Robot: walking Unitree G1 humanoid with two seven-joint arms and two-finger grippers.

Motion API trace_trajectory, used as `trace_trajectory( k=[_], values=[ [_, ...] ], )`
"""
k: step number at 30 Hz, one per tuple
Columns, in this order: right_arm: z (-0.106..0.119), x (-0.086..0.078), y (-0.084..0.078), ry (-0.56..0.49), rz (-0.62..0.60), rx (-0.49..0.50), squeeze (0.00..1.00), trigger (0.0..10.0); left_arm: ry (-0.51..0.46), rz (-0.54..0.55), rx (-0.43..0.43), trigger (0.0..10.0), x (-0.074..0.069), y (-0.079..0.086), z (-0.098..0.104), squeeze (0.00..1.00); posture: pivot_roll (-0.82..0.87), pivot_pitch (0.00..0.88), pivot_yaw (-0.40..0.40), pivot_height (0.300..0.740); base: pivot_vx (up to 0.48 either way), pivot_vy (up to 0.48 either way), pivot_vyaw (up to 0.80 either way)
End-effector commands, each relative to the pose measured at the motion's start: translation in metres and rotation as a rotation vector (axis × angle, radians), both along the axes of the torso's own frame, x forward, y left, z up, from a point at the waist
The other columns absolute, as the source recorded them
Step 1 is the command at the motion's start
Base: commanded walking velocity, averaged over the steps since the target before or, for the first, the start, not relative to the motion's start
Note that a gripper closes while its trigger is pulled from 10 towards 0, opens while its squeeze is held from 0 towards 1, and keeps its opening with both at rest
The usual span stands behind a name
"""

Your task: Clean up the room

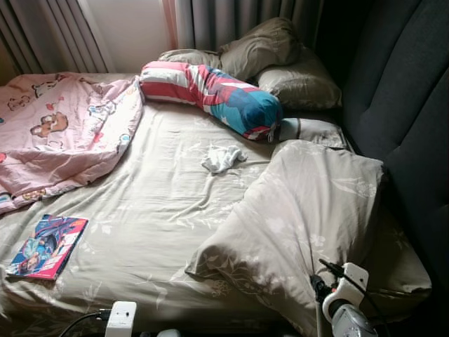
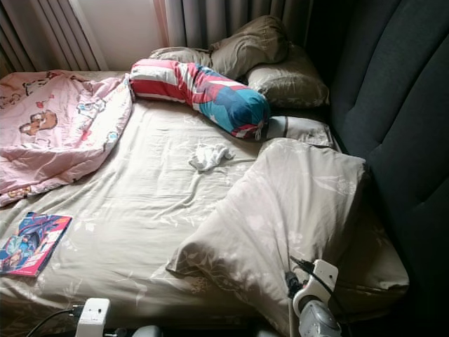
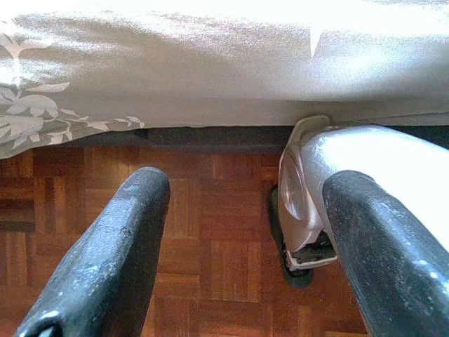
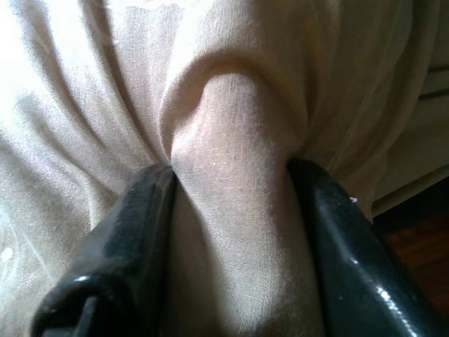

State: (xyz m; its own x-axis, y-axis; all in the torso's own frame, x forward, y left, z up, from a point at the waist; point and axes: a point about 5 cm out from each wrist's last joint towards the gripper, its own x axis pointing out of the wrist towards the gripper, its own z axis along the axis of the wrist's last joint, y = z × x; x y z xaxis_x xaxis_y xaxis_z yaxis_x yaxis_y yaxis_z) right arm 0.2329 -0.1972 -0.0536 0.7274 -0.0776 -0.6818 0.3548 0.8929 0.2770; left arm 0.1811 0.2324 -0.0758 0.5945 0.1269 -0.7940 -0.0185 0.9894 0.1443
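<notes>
We have the right gripper (image 4: pixel 231 232) pinched on a fold of the large beige leaf-patterned pillow (image 1: pixel 309 210), the cloth bunched tight between its 2 black fingers (image 4: pixel 126 239). From the head cameras, that gripper sits at the pillow's lower edge, near the foot of the dark padded headboard (image 1: pixel 407 105), and the pillow lies on the bed beside the headboard. We judge it is held this way so it can be lifted or dragged into line with the other pillows; a pinch of the cover alone gives a loose hold, so the filling may sag or slip as it rises.

The left gripper (image 3: pixel 238 246) hangs low beside the bed with its fingers spread wide and nothing between them, above the wooden parquet floor (image 3: pixel 210 210) and just under the edge of the beige patterned bedsheet (image 1: pixel 161 203). It looks idle.

The rest of the clutter lies well apart from both grippers: a crumpled white cloth (image 1: pixel 223 159) in the middle of the sheet, a colourful magazine (image 1: pixel 48 247) near the sheet's left edge, a pink cartoon-print blanket (image 1: pixel 63 133) heaped at the far left, and a striped red, white and blue bolster (image 1: pixel 210 91) lying across the bed towards its far end, in front of 2 more beige pillows (image 1: pixel 280 63).
</notes>
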Motion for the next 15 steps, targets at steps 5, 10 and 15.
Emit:
trace_trajectory(
  k=[5, 10, 15],
  values=[
    [-0.018, -0.023, 0.016, 0.124, 0.032, 0.034, 0.0, 0.0, 0.026, 0.0, 0.012, 10.0, -0.004, 0.003, -0.002, 0.0, 0.07, 0.035, 0.01, 0.643, 0.0, 0.0, 0.0],
    [-0.017, -0.022, 0.009, 0.122, 0.012, 0.003, 0.0, 0.0, 0.025, 0.0, 0.013, 10.0, -0.004, 0.003, -0.002, 0.0, 0.06, 0.032, 0.009, 0.643, 0.0, 0.0, 0.0],
    [-0.016, -0.022, 0.003, 0.119, -0.001, -0.022, 0.0, 0.0, 0.025, -0.003, 0.016, 10.0, -0.004, 0.003, -0.002, 0.0, 0.06, 0.03, 0.009, 0.643, 0.0, 0.0, 0.0]
  ],
)
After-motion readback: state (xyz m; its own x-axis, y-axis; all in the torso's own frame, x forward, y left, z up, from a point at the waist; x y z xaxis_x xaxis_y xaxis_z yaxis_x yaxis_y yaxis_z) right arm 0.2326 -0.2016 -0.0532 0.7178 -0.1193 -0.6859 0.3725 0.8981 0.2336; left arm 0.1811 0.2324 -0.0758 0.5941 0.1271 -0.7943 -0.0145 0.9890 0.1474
